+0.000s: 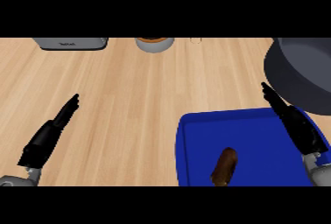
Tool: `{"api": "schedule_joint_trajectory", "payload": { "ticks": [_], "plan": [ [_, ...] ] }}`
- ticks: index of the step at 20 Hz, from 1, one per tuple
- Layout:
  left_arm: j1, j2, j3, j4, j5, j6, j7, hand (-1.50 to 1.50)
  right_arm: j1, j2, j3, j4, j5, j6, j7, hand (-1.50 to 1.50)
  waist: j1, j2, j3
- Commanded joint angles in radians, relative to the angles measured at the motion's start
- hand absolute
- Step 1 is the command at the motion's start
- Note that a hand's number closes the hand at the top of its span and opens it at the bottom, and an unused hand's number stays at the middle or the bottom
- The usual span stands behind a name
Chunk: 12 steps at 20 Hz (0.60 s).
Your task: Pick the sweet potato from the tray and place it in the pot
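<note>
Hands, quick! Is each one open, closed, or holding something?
Left hand: open, fingers straight, holding nothing.
Right hand: open, fingers straight, holding nothing.

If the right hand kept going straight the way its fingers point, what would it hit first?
Probably the dark pot: the right hand points up-left beside its rim. Height is unclear, so it may pass alongside.

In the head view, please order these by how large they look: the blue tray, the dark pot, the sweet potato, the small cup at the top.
1. Blue tray, cut by the view's lower edge.
2. Dark pot, cut by the right edge.
3. Sweet potato.
4. Cup, cut at the top, so the last two are unsure.
</note>
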Motion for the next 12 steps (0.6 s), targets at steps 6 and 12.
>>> {"api": "schedule_joint_trajectory", "payload": {
  "ticks": [6, 12],
  "plan": [
    [0.007, -0.125, -0.034, 0.057, 0.090, -0.018, 0.139, 0.00, 0.079, 0.133, 0.159, 0.014, 0.361, -0.393, 0.416, 1.50, -0.053, 0.008, -0.034],
    [0.031, -0.155, -0.048, 0.065, 0.123, -0.028, 0.181, 0.00, -0.025, 0.030, 0.134, -0.071, 0.799, -0.677, 0.340, -1.50, -0.069, -0.022, -0.033]
  ]
}}
